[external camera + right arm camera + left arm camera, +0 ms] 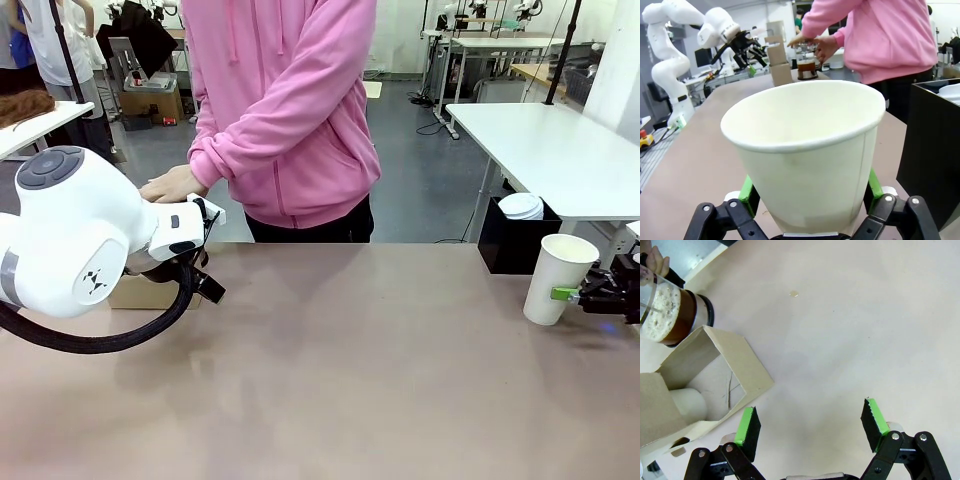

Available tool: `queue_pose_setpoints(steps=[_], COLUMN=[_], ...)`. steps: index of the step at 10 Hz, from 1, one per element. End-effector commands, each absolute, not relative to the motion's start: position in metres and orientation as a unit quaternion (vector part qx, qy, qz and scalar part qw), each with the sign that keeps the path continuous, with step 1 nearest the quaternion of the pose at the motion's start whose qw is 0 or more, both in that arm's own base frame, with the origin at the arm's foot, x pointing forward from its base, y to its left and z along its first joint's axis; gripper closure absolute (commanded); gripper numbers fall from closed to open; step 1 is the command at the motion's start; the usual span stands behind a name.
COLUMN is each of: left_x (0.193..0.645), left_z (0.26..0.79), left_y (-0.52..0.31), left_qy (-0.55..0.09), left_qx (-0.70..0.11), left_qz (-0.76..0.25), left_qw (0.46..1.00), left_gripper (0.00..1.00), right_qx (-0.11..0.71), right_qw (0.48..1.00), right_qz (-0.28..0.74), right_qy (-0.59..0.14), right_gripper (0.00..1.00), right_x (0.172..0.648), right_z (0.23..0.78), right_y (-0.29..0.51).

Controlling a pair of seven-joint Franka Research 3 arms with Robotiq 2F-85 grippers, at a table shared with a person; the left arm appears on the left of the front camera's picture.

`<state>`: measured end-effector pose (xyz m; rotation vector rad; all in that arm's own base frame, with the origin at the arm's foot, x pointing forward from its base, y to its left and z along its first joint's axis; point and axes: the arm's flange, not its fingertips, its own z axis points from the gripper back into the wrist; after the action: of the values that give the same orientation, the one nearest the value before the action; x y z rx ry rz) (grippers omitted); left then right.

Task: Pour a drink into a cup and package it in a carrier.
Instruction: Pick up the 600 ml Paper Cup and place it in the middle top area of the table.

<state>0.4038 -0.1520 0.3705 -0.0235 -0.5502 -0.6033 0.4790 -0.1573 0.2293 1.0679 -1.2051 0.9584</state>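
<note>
While the cup (pixel 558 275) stands upright, lidless and empty on the table (pixel 340 380) at the right edge of the front frame, the right gripper (pixel 810 192) straddles its lower wall. Jaws wide, one green pad on each side, right at the paper. Can't tell whether they're actually pressing on it yet.

Drink (pixel 682 315): dark brown with a foam top, in the glass jug (pixel 660 305), upper left of the left wrist frame. A person's hand (pixel 170 185) is on the jug.

Carrier (pixel 720 365) sits just beside the jug, lower left of that frame, with something white and rounded (pixel 690 402) inside it.

Left gripper (pixel 810 410): jaws fully spread, nothing between them, over bare table just beside the carrier.

Black box (pixel 515 245) is behind the cup, with a white lid (pixel 520 205) showing at its top.
</note>
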Motion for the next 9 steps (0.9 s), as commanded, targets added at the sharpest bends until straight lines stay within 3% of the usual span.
queue_pose_setpoints(steps=[1,6,9], left_x=[0.403,0.403,0.403], left_z=[0.371,0.371,0.371], left_y=[-0.152,-0.152,-0.152], left_qy=[-0.268,-0.268,-0.268], left_qx=[-0.012,-0.012,-0.012], left_qz=[-0.293,-0.293,-0.293], left_qw=[0.918,0.918,0.918], left_gripper=[0.00,0.00,0.00], right_qx=[0.459,0.459,0.377], right_qw=[0.593,0.593,0.639], right_qz=[0.413,0.412,0.397], right_qy=[-0.517,-0.518,-0.541], right_gripper=[0.20,0.20,0.20], right_x=[0.479,0.479,0.469], right_z=[0.229,0.229,0.309], right_y=[-0.156,-0.158,-0.084])
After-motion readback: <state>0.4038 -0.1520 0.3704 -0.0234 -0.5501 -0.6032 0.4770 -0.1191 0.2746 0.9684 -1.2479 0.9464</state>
